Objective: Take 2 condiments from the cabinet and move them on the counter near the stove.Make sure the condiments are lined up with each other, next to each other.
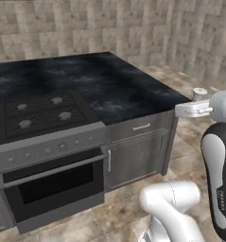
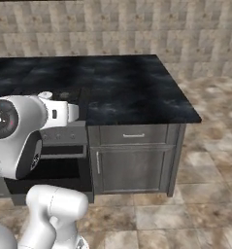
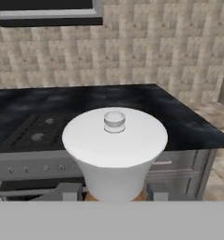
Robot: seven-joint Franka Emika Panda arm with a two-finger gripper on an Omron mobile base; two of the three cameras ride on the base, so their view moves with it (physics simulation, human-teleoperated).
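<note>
My gripper (image 3: 114,193) is shut on the orange-brown bottle; its wide white cap (image 3: 114,136) stands upright right in front of the hand camera, with slivers of orange below it. The cap (image 1: 198,92) pokes up above the hand (image 1: 195,106), which hangs in front of the counter's (image 1: 109,85) right corner at counter height. From the other side the cap (image 2: 44,96) and hand (image 2: 59,113) sit before the stove. The stove (image 1: 39,113) is set into the counter's left part. The red bottle is out of view.
Grey lower cabinets (image 1: 135,158) with a drawer stand right of the oven (image 1: 50,182). A dark unit with a pale rim (image 3: 48,11) hangs on the tiled wall above the stove (image 3: 33,131). Bare black countertop (image 2: 132,92) lies right of the burners. Tiled floor (image 2: 205,146) surrounds the counter's end.
</note>
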